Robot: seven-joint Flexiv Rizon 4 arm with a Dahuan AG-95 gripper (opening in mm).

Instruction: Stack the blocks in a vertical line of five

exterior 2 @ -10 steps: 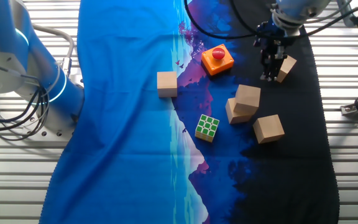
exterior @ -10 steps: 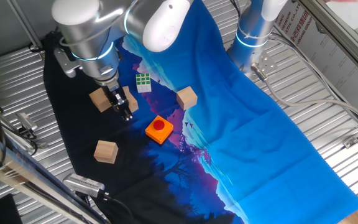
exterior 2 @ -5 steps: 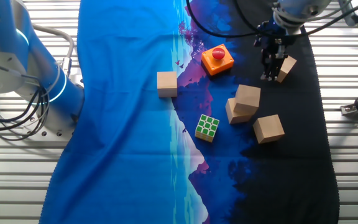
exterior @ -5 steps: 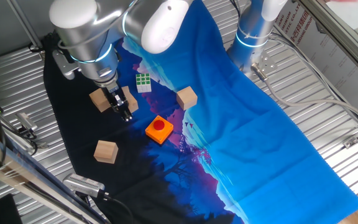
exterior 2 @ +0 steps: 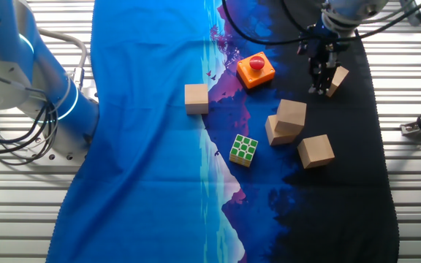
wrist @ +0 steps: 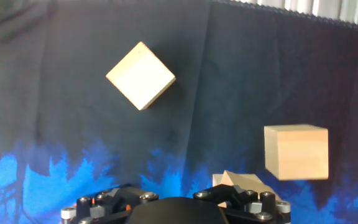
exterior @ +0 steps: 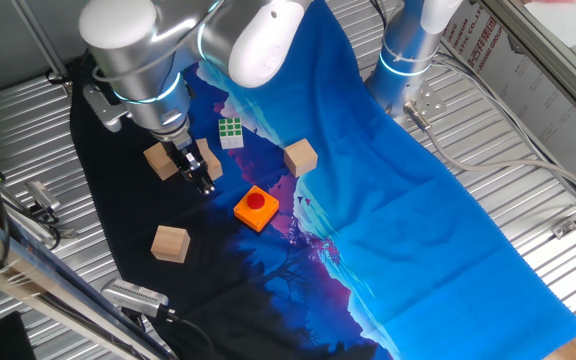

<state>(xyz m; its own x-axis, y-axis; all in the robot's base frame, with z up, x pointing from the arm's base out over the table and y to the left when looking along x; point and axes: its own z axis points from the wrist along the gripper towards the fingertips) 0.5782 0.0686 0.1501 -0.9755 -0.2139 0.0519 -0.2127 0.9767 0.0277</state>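
5 plain tan wooden cubes lie on the blue-and-black cloth [exterior 2: 145, 146] that covers the surface. 1 is already set askew on another, making a 2-cube pile [exterior 2: 285, 123] on the black part of the cloth. A loose cube [exterior 2: 316, 151] sits just beside that pile, toward the black end's edge. A tilted cube [exterior 2: 337, 80] lies nearer the far edge. A lone cube [exterior 2: 196, 98] rests well apart on the blue part. The flat orange square with a red button [exterior 2: 255, 69] and the small green-and-white puzzle cube [exterior 2: 243, 150] are not part of the job. The gripper [exterior 2: 319, 89] hangs just beside the tilted cube. Its dark fingers are fully open and have hold of nothing. The hand view shows only the gripper's base, 2 cubes apart on the black cloth, and a corner of a third cube at its lower edge. By my reading the tower stands at 2 of 5, and fetching the third cube is the step in hand. The next move likely calls for squaring the fingers to a cube's flat faces, since the nearest one sits turned. Placing it will need care, as the pile's top cube is off-centre and could shift.
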